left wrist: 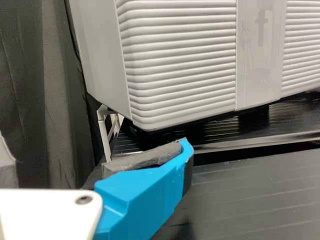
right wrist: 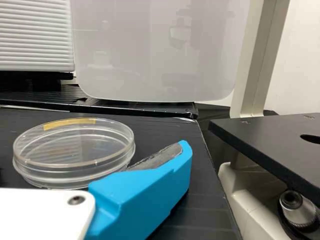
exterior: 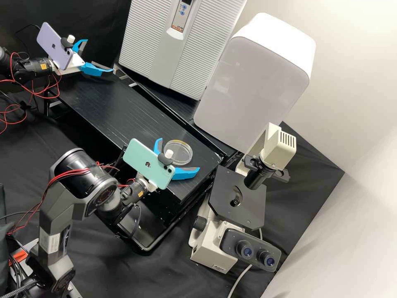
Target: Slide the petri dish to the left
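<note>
A clear round petri dish with a lid and a yellow strip lies flat near the right end of the black raised platform. My right gripper is open, with one blue finger on each side of the dish. In the right wrist view the dish sits right beside one blue finger; I cannot tell whether they touch. My left gripper is open with nothing between its fingers, at the platform's far left end. One of its fingers hovers just above the platform.
A ribbed white appliance and a smooth white box stand behind the platform. A microscope stands just past the platform's right edge, its black stage close to the dish. Bare platform stretches between the two grippers.
</note>
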Robot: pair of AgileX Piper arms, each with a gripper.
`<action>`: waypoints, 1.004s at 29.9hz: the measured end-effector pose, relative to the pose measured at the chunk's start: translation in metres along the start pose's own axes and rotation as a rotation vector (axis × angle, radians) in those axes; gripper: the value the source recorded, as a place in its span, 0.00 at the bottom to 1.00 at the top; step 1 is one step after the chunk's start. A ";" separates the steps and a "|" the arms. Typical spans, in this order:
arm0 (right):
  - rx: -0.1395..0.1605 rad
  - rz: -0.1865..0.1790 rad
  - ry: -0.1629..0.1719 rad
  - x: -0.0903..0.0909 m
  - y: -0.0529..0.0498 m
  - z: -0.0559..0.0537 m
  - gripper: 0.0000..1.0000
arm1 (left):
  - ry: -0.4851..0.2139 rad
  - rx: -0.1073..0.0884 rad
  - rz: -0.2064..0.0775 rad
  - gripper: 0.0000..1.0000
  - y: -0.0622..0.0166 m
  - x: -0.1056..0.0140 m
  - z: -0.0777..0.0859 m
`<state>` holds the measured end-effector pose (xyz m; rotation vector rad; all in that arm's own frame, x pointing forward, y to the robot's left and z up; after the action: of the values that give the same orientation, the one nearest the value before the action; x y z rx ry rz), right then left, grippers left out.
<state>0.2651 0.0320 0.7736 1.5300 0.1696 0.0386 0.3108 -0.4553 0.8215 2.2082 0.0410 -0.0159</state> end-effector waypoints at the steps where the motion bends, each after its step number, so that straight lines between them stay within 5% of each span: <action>1: -0.001 -0.003 0.000 0.000 -0.001 0.000 0.00 | 0.000 0.000 0.000 1.00 0.0000 0.000 0.000; 30: 0.008 -0.031 0.025 0.005 -0.004 -0.004 0.00 | 0.000 0.000 0.000 1.00 0.0000 0.000 0.000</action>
<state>0.2690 0.0364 0.7692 1.5348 0.2138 0.0326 0.3108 -0.4553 0.8215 2.2082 0.0410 -0.0159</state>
